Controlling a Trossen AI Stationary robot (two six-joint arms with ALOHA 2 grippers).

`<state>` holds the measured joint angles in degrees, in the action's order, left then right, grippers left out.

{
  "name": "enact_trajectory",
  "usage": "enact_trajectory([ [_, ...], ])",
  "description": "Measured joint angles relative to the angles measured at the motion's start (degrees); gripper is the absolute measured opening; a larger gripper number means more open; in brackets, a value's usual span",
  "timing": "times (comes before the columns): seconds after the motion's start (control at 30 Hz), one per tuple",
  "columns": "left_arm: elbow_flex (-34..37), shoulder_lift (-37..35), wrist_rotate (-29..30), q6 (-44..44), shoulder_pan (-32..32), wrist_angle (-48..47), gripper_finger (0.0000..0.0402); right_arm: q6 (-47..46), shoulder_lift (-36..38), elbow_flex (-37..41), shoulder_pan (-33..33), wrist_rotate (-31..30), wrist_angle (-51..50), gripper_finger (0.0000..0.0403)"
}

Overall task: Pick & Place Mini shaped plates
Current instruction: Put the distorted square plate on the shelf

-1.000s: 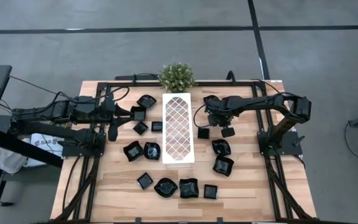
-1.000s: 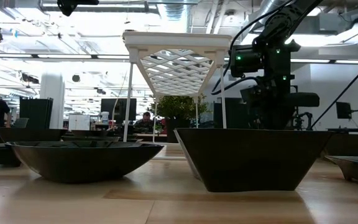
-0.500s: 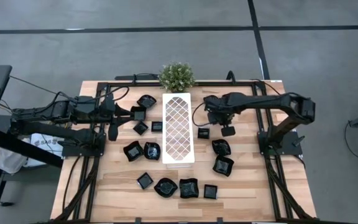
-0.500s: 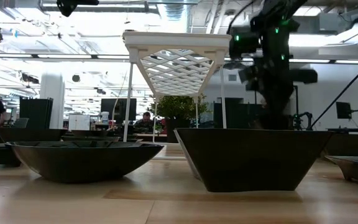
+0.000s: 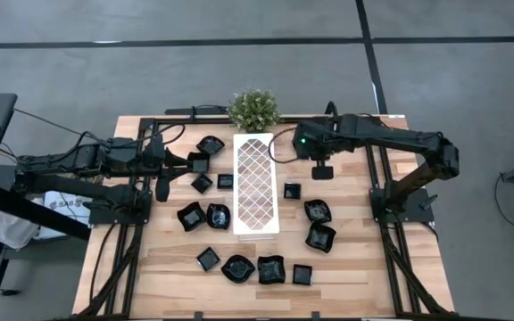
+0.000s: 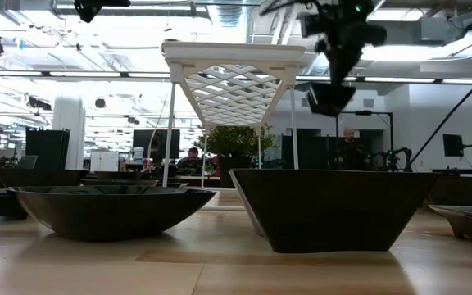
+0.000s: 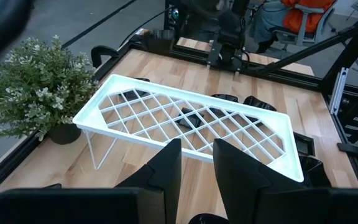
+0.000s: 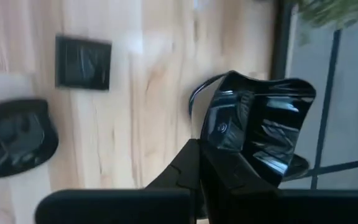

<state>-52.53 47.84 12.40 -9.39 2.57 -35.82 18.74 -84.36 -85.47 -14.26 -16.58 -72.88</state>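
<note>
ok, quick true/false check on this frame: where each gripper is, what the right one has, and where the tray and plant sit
1. The right gripper is shut on a small black plate, lifted off the table. True.
2. The left gripper is over the white lattice tray. False: it sits left of the tray, beside a black plate near the far edge.
3. The potted plant stands at the far end of the tray. True.
4. The tray lies flat on the wooden table. False: in the low view it stands raised on thin legs.
5. Black plates lie only on the tray's right. False: they lie on both sides and at the near edge.
</note>
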Motion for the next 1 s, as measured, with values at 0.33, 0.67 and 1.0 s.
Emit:
enact_trajectory([
  [0.33, 0.0, 0.02, -0.01, 0.06, 0.0, 0.23, 0.0095, 2.7, -10.86, -18.32, 0.58, -0.23, -3.24, 0.0],
  [0.67, 0.0, 0.02, 1.4, 0.09, 0.0, 0.29, 0.0095, 8.22, -26.59, -36.16, 3.72, -0.57, -2.54, 0.0],
  [1.0, 0.0, 0.0, 2.16, 0.09, 0.0, 0.32, 0.0095, 7.83, -36.19, -44.96, 5.05, -0.61, -3.59, 0.0],
])
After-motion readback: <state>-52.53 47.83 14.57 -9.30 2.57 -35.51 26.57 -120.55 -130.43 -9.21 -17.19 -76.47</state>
